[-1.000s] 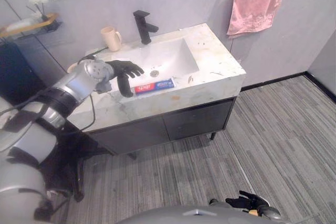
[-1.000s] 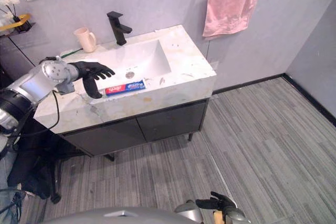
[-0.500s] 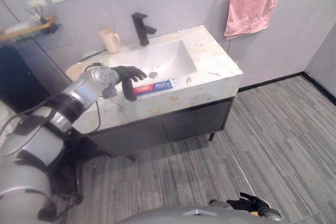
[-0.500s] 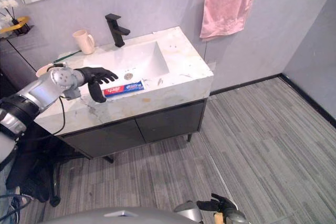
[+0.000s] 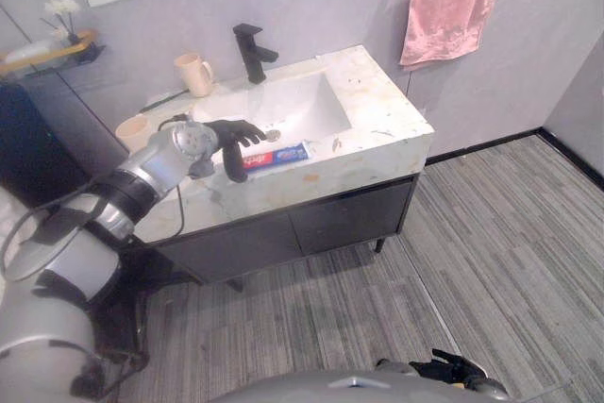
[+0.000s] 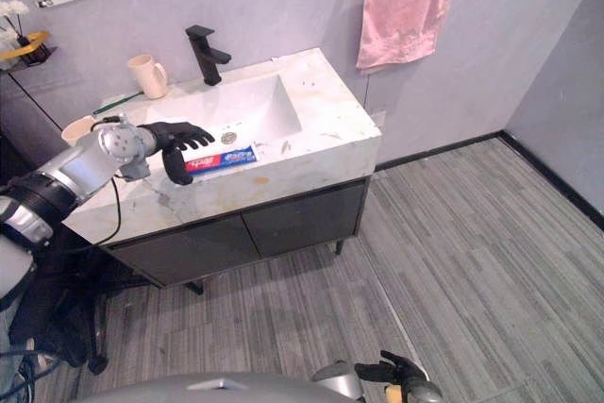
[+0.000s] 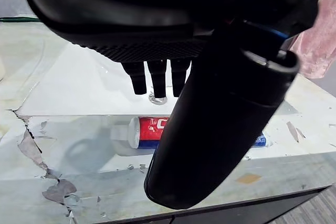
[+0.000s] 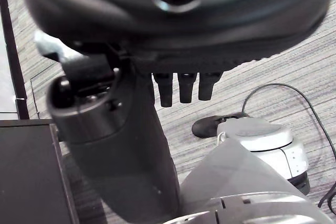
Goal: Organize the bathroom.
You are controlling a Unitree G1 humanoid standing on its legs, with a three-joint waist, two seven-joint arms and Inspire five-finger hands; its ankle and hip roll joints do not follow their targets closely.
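A red, white and blue toothpaste tube (image 5: 279, 152) lies flat on the marble counter (image 5: 377, 134), along the front rim of the white sink basin (image 5: 288, 106). My left hand (image 5: 234, 136) hovers open just over the tube's capped left end (image 7: 122, 132). Its fingers (image 7: 157, 80) reach out straight toward the drain and its thumb (image 7: 210, 124) points down beside the cap. Nothing is held. My right hand (image 6: 396, 369) hangs low above the floor; its fingers (image 8: 179, 88) are straight and it is empty.
A beige mug (image 5: 195, 73) and a black faucet (image 5: 252, 49) stand at the back of the counter. A second cup (image 5: 134, 129) sits at the counter's left end. A pink towel (image 5: 444, 2) hangs on the back wall, right of the sink. The counter surface by the tube is chipped (image 7: 55, 190).
My left hand has moved a little nearer to the tube's capped end and lower. The whole picture has shifted slightly with the camera. The tube has not moved.
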